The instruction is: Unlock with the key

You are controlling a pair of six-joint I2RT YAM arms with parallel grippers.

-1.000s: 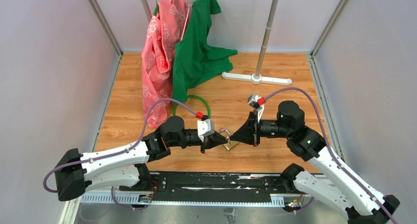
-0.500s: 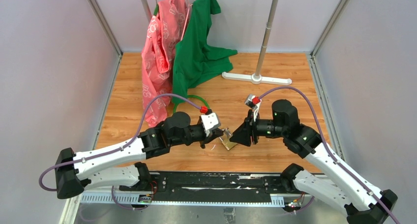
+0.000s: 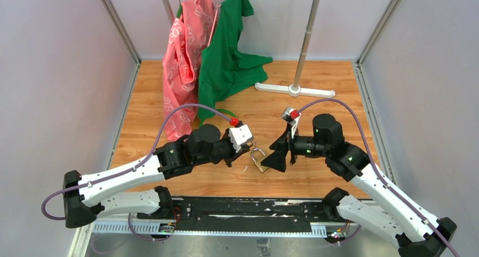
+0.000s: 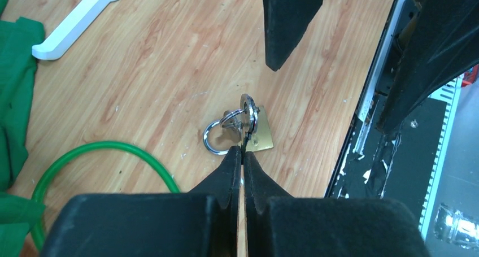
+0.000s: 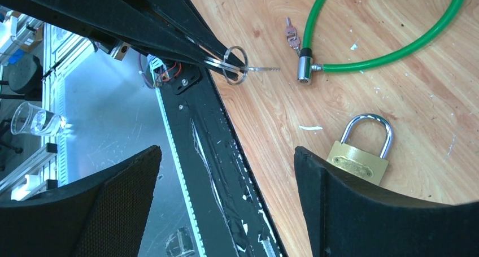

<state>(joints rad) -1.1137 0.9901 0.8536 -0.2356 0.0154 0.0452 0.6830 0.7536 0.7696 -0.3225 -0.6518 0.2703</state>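
From above, we see the left gripper [image 3: 242, 155] and the right gripper [image 3: 275, 155] facing each other over the near middle of the wooden table [image 3: 316, 178]. A brass padlock [image 3: 260, 162] lies between them. The right fingers stand wide apart, and the left ones look pressed together. A bit of the green cable lock [image 3: 225, 110] shows behind the left arm. A pink garment [image 3: 182, 59] and a green garment [image 3: 226, 59] hang from the rack at the back. The key is too small for us to find here.

On the left wrist camera, the fingers are clamped on a bunch of keys [image 4: 247, 111] on a ring. In this view the bunch overlaps the padlock, which lies flat on the table.

On the right wrist camera, the right fingers are spread wide with nothing between them, and the padlock sits just beside one of them. A separate small pair of keys lies flat on the table, just beside the metal end of the cable lock and apart from both grippers. The left fingers hold the bunch near the table's front edge, with one blade pointing toward that metal end.
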